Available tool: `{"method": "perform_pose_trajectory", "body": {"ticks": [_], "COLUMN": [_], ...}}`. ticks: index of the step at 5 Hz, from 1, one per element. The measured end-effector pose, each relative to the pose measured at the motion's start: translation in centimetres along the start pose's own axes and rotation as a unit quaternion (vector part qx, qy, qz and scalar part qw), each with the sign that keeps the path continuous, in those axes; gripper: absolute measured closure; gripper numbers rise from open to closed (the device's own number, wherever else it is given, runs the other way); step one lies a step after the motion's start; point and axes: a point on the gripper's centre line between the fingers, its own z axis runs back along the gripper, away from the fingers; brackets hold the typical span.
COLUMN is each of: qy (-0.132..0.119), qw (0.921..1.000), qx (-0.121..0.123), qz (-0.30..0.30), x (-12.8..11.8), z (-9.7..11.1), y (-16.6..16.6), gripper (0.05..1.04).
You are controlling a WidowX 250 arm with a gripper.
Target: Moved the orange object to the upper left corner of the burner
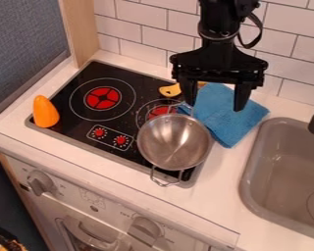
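The black gripper hangs over the blue cloth, behind and to the right of the metal pot, open with its two fingers wide apart. An orange cone-shaped object stands at the left front corner of the black burner, far to the left of the gripper. Its rounded tip points up.
A metal pot with two handles covers the burner's right front part. Behind it lies a yellow-orange item, partly hidden by the gripper. The blue cloth lies between burner and sink. A tiled wall stands behind.
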Motion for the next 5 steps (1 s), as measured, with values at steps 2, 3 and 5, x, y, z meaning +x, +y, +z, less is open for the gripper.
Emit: {"method": "perform_pose_trajectory", "body": {"ticks": [2, 3, 5], "qy": [0.022, 0.01, -0.009], "qw": [0.9993, 0.9985, 0.9893], "qx": [0.014, 0.018, 0.054], "qz": [0.025, 0.051, 0.135], "x": [-0.8, -0.9, -2.0], "z": [-1.1, 0.2, 2.4], "y": [2.9, 4.9, 12.1], "gripper": [0.083, 0.084, 0.084]}}
